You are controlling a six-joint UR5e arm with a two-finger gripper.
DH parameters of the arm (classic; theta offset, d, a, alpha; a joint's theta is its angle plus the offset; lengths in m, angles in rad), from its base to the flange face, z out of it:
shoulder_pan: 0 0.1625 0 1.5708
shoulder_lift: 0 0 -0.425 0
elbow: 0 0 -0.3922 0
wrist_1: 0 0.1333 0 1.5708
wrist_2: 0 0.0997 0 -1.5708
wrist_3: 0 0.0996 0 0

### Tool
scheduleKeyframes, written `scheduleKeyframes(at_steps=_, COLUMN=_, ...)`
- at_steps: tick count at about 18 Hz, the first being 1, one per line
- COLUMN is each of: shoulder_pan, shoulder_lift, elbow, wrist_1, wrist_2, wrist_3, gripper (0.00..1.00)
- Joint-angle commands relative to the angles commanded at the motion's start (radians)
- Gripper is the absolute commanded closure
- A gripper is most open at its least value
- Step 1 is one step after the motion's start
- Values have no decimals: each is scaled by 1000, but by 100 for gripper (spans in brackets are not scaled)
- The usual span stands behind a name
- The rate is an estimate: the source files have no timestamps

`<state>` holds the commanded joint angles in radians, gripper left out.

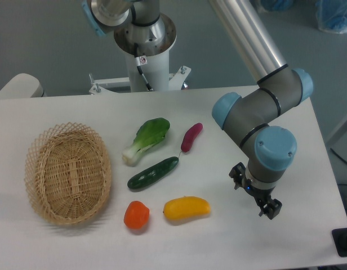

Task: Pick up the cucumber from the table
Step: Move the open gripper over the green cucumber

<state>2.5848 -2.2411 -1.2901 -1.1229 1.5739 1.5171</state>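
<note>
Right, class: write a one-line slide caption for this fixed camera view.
Tool hovers right of the cucumber, which lies untouched on the table among toy vegetables.

Cucumber [153, 172]: glossy dark green, slim, slightly curved, lying flat and diagonal on white table [61, 109], right end raised toward far side. Sitting near table middle, well apart from my fingers.

gripper [257, 201] fingertips mostly hidden under the wrist (jaw gap unreadable); arm's upper link cropped at top edge.
</note>
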Motion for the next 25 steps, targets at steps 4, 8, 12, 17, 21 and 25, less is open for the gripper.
scheduleKeyframes(at_steps=4, shoulder_pan=0, shoulder_lift=0, elbow=2, wrist_1=0, wrist_2=0, wrist_3=0, gripper=0)
scheduleKeyframes(at_steps=8, shoulder_pan=-2, shoulder_lift=2, elbow=2, wrist_1=-3, wrist_2=2, wrist_3=0, gripper=0)
scheduleKeyframes(at_steps=12, shoulder_pan=-12, shoulder_lift=11, elbow=-14, wrist_1=-6, wrist_2=2, wrist_3=-12, gripper=0)
scheduleKeyframes(at_steps=17, shoulder_pan=-38, shoulder_lift=52, elbow=-75, wrist_1=-8, wrist_2=-8, wrist_3=-37, gripper=0)
scheduleKeyframes(at_steps=21, shoulder_pan=-66, shoulder_lift=98, elbow=-147, wrist_1=-8, wrist_2=-12, wrist_3=-63, gripper=0)
scheduleKeyframes(at_steps=25, shoulder_pan=-112, shoulder_lift=147, elbow=-234, wrist_1=-3, wrist_2=-11, wrist_3=-139, gripper=0)
